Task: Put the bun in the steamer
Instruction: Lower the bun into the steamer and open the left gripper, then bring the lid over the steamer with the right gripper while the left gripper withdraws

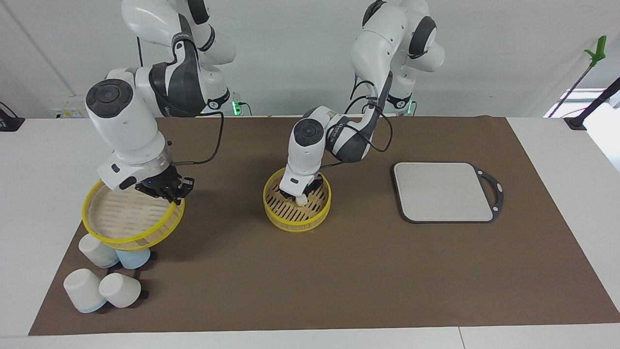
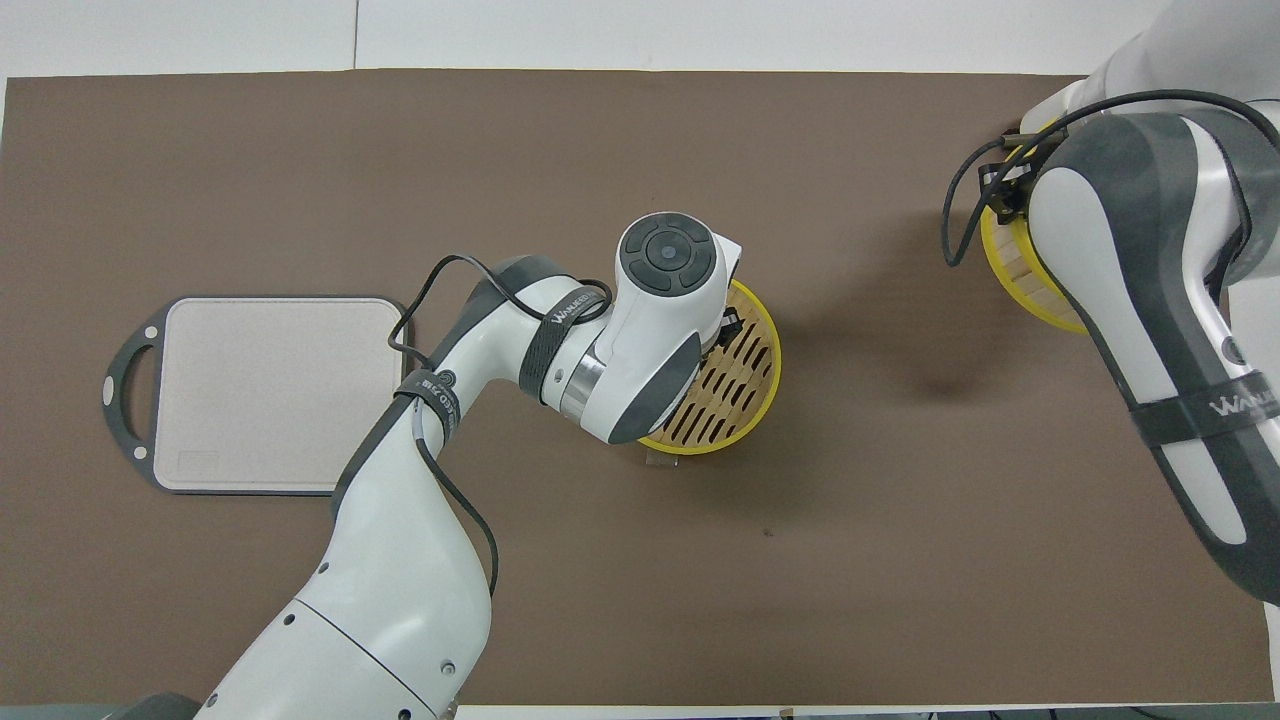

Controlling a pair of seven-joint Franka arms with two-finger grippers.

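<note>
The steamer's lower tier (image 1: 297,213) stands mid-table, with yellow rims and a slatted floor; it also shows in the overhead view (image 2: 735,385). My left gripper (image 1: 302,195) reaches down inside it and is opening to let go of the bun (image 1: 301,200), a small cream-white lump just above the slats. In the overhead view my left hand hides the bun. My right gripper (image 1: 167,191) is shut on the rim of the steamer's other tier (image 1: 131,218) and holds it tilted in the air over the cups; this tier also shows partly in the overhead view (image 2: 1015,280).
A grey rectangular board (image 1: 443,191) with a dark handle lies toward the left arm's end of the table. Several upturned cups, white (image 1: 118,290) and pale blue (image 1: 133,259), stand under and beside the raised tier at the right arm's end.
</note>
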